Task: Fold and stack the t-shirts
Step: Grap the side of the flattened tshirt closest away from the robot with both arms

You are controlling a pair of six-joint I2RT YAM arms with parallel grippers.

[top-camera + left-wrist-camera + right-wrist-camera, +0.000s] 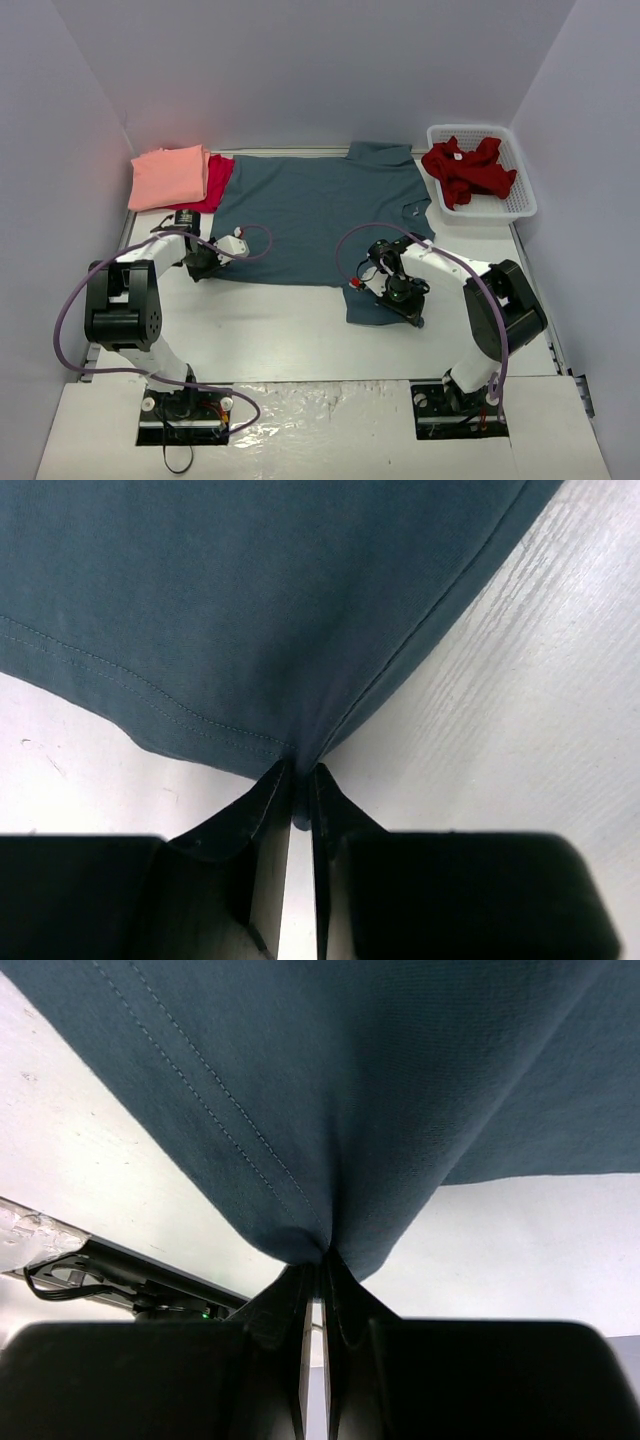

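The large slate-blue t-shirt [320,210] lies spread flat at mid table. My left gripper [207,262] is shut on its near left hem corner [296,755]. My right gripper [378,285] is shut on its near sleeve end, which hangs lifted from the table. A folded salmon-pink t-shirt [168,176] lies on a crimson t-shirt [214,180] at the far left. A dark red t-shirt [468,170] lies crumpled in the basket.
A white lattice plastic basket [520,200] stands at the far right. White walls close in the table [280,320] on three sides. Purple cables loop over both arms.
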